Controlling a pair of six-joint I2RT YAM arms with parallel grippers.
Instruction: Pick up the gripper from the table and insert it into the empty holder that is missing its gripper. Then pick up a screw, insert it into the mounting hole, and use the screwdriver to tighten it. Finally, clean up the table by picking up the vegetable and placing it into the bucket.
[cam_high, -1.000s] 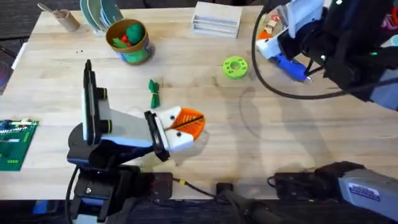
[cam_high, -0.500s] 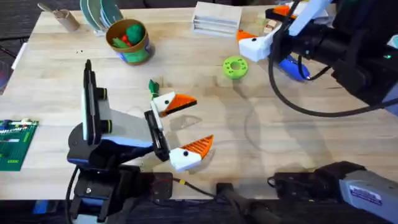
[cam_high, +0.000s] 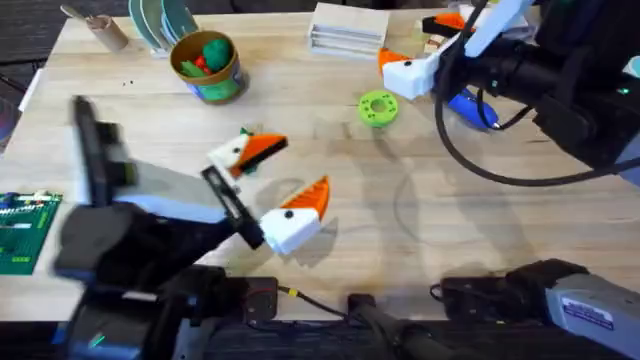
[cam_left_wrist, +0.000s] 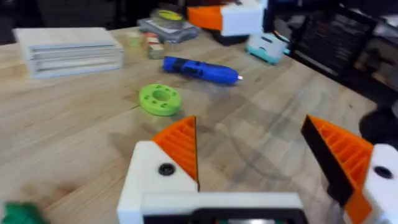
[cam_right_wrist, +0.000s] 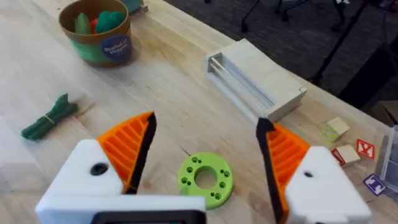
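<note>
- Overhead view puts your left end effector (cam_high: 268, 185) out over the middle of the table (cam_high: 480, 230), fingers spread wide apart and holding nothing.
- The vegetable (cam_high: 247, 134) lies just beyond its far fingertip, almost tucked under it. In the right wrist view it rests flat on bare wood (cam_right_wrist: 48, 117), well short of the bucket (cam_right_wrist: 96, 31).
- Judging by that, the step in hand is picking up the vegetable. Centre the open fingers over its slender middle, come down low, and close gently so it doesn't skid away.
- The bucket (cam_high: 206, 65) sits farther out and to the left of that end effector, already holding toy items; lift clear of its rim before releasing.
- Your right end effector (cam_high: 418, 48) hovers at the far right with fingers apart and empty, above the screwdriver (cam_high: 470, 107).
- Lying between the two end effectors, the lime-green disc (cam_high: 377, 108) isn't your target.
</note>
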